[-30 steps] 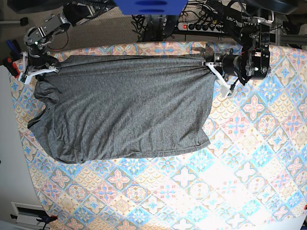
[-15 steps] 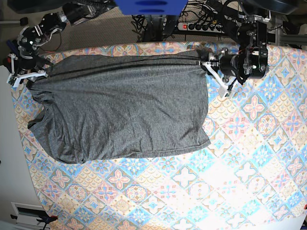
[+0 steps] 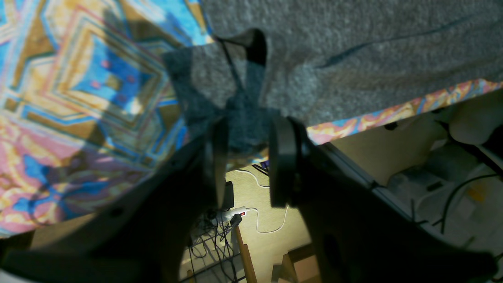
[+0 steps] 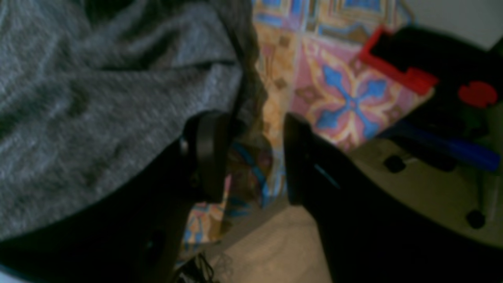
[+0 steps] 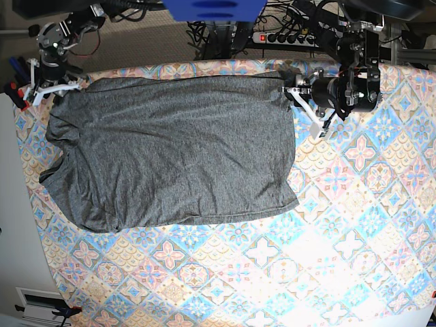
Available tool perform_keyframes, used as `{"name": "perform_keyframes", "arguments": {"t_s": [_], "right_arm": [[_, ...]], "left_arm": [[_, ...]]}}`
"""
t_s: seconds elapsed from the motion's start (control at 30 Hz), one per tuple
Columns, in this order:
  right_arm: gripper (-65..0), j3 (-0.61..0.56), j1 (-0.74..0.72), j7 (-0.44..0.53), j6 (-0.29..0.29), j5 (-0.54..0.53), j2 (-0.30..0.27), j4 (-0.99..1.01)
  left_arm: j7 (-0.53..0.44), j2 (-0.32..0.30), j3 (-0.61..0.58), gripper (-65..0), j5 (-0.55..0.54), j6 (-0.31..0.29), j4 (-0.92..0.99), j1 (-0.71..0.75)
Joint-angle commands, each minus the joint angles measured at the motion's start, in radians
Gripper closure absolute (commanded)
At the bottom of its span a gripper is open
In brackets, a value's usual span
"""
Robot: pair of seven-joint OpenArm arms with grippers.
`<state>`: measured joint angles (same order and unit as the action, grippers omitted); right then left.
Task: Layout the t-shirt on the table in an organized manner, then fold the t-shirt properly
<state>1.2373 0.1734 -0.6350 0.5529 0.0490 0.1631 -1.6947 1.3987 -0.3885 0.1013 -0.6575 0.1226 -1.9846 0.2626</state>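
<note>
Now I had both end effectors, left [image 5: 304, 111] and right [image 5: 42, 90], parted and empty; next, I judged, smooth the t-shirt [image 5: 174, 153] flat before folding.

Base view: sharp, evenly lit; a washed-out bright patch on the desk [image 5: 300, 266] at lower centre-right. The shirt [image 5: 170, 150] shows soft fold shading only.

Left wrist view: strong contrast; saturated colours at the left, hard shadows across the cloth there. The left hand [image 3: 245, 157] is a near-black silhouette at lower centre; floor beyond it is bright. Corners stretch.

Right wrist view: dim, blurred throughout. The right hand [image 4: 253, 157] is dark, without detail; background at upper right is soft.
</note>
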Motion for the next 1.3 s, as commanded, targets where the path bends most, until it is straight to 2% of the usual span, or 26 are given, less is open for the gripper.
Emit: {"name": "perform_keyframes", "arguments": {"t_s": [0.0, 0.13, 0.27, 0.37, 0.47, 0.57, 0.67, 0.83, 0.97, 1.13, 1.27], "right_arm": [[-23.1, 0.002, -0.004, 0.034, -0.001, -0.024, -0.015, -0.021], [-23.1, 0.0, -0.01, 0.036, -0.001, -0.025, -0.018, -0.035], [-23.1, -0.004, -0.013, 0.036, -0.001, -0.025, -0.018, -0.106], [-22.4, -0.081, -0.007, 0.042, 0.0, -0.025, -0.018, -0.149], [-22.4, -0.135, -0.007, 0.117, 0.0, -0.025, -0.018, -0.183], [-22.4, -0.176, -0.005, 0.186, 0.0, -0.024, -0.024, -0.175], [-22.9, -0.258, -0.004, 0.192, 0.0, -0.022, -0.032, -0.161], [-23.1, -0.347, -0.008, 0.149, 0.0, -0.022, -0.116, -0.095], [-23.1, -0.365, -0.013, 0.152, 0.0, -0.022, -0.129, 0.028], [-23.1, -0.364, -0.013, 0.154, 0.0, -0.024, -0.242, 0.14], [-23.1, -0.362, -0.013, 0.154, 0.0, -0.024, -0.261, 0.218]], "left_arm": [[-0.002, -0.008, 0.005, -18.1, -0.012, -0.002, -0.015, -0.009], [-0.002, 0.029, 0.005, -18.1, -0.04, -0.004, -0.018, -0.047], [-0.002, 0.072, 0.005, -18.1, -0.15, -0.004, -0.018, -0.104], [-0.002, 0.115, 0.005, -18.1, -0.232, -0.004, -0.018, -0.148], [-0.002, 0.145, 0.005, -18.1, -0.292, -0.004, -0.018, -0.184], [-0.002, 0.151, 0.005, -18.1, -0.327, -0.004, -0.018, -0.202], [-0.002, 0.15, 0.008, -18.1, -0.334, -0.002, -0.018, -0.216], [-0.002, 0.145, 0.01, -18.1, -0.333, -0.002, -0.018, -0.22], [-0.002, 0.145, 0.01, -18.1, -0.328, -0.002, -0.017, -0.213], [-0.002, 0.144, 0.01, -18.1, -0.328, -0.002, -0.017, -0.211], [-0.002, 0.144, 0.01, -18.1, -0.328, -0.002, -0.017, -0.213]]}}
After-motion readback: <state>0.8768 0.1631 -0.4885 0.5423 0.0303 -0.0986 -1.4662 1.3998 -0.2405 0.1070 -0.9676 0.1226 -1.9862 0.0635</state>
